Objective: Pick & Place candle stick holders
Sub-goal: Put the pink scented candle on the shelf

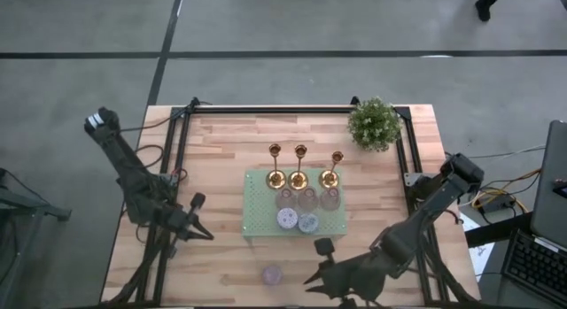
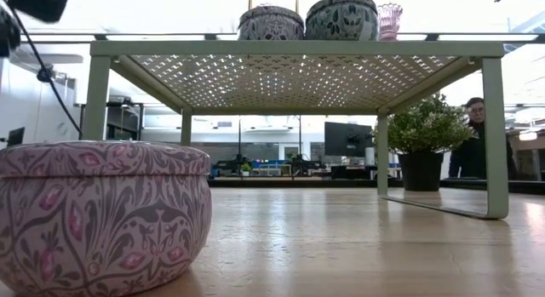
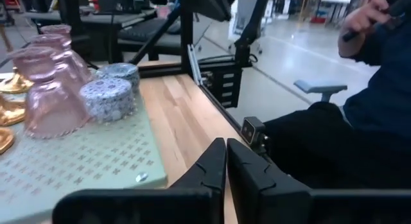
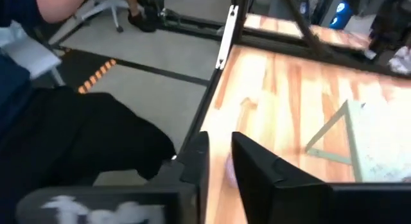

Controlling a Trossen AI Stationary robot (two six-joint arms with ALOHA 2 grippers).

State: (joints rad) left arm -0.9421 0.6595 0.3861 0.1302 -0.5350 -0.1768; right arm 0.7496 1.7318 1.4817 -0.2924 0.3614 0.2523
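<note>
Candle stick holders: three slim gold ones (image 1: pixel 299 167) plus five squat round ones on green perforated rack (image 1: pixel 257 222). One purple-patterned squat holder (image 1: pixel 272 274) left on table, near front edge. Left gripper (image 1: pixel 202 229) closed, empty, parked beside rack. Right gripper (image 1: pixel 314 260) just beside stray, fingers narrowly apart, nothing held.

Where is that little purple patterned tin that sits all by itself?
In the high view, the purple tin sits alone on the bare wood near the table's front edge, in front of the green rack and just beside the right gripper.

gold holders (image 1: pixel 299 166) on green rack (image 1: pixel 257 212) | one round holder (image 1: pixel 272 274) on table (image 1: pixel 221 150) | plant (image 1: pixel 374 123) corner
</note>
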